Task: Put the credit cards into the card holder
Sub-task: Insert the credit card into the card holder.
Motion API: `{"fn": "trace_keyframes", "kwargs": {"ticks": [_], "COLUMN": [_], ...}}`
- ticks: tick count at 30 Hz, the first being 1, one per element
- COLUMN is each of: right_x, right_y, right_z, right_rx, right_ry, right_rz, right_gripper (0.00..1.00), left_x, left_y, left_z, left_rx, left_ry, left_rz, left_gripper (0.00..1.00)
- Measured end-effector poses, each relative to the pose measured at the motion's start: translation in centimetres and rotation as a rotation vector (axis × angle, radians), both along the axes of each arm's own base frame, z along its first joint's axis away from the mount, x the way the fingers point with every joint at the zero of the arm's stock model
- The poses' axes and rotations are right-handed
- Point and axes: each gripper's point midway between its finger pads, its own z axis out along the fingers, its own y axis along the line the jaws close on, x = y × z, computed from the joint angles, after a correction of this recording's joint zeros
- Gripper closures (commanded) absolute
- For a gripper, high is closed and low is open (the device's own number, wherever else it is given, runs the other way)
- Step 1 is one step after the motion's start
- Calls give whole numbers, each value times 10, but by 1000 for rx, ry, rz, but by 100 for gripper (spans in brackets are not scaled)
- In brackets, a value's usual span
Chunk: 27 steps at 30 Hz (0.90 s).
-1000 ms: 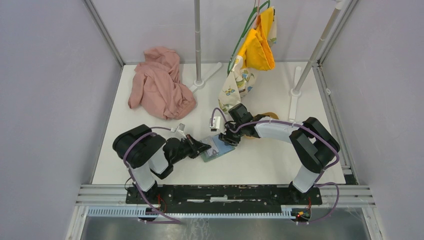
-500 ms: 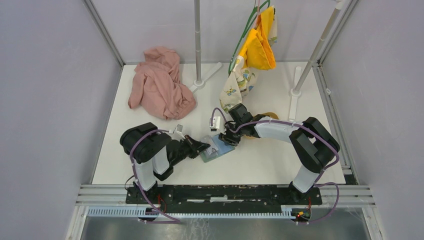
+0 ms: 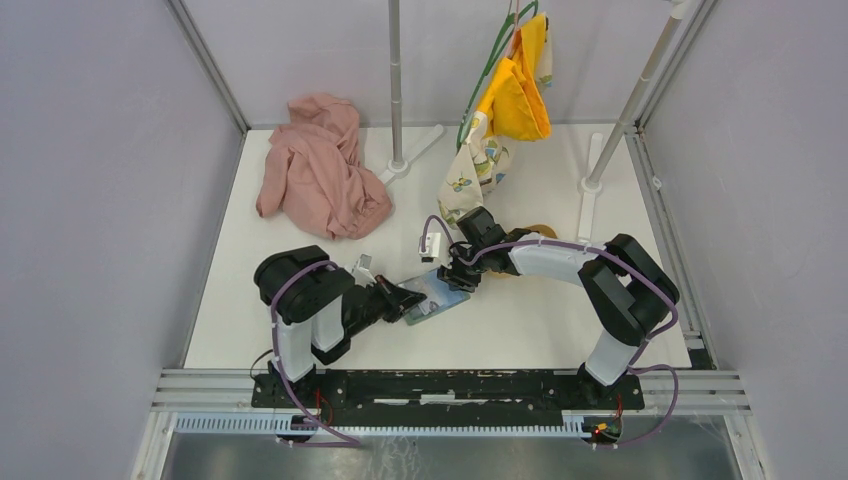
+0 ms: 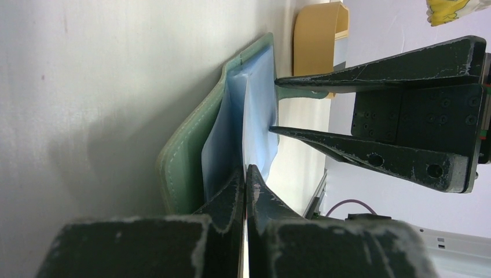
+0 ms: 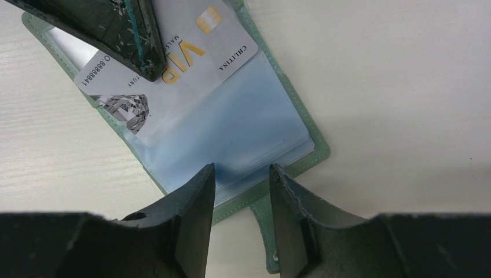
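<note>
The sage-green card holder (image 3: 437,297) lies open on the white table, its clear blue sleeves (image 5: 231,139) facing up. A pale grey credit card (image 5: 185,58) marked VIP sits partly inside the top sleeve, its outer end sticking out. My left gripper (image 4: 245,169) is shut on that card's edge, at the holder's left side (image 3: 412,297). My right gripper (image 5: 241,169) is open, its fingertips (image 5: 200,191) down at the holder's opposite edge, next to the closing strap (image 5: 267,243). No other credit cards are in view.
A pink garment (image 3: 320,180) is heaped at the back left. Yellow and patterned cloths (image 3: 510,95) hang from a hanger above the back. Stand poles (image 3: 397,90) rise from the table. A light-wood tray (image 4: 321,29) sits behind the right arm.
The left arm's elbow has swung right, and its gripper has edged slightly right with the card toward the holder. The right arm has stayed put.
</note>
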Motion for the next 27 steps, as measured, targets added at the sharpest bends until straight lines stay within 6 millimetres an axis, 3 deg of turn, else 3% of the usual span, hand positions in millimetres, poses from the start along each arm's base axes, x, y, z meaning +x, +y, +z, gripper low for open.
{"fn": "trace_keyframes", "kwargs": {"ticks": [11,27], "right_x": [1,1], "right_y": [-1,-1], "right_z": [0,0], "right_rx": [0,1], "right_ry": [1,2], "right_rz": [-3,-6], "right_gripper": [54,51], "left_x": [-2,2], "left_y": [-7,-15], "left_z": [-10,-8], "left_rx": [-25,-54], "left_ry": [70,84], "left_rz": [11,11], "left_gripper": [98,98]}}
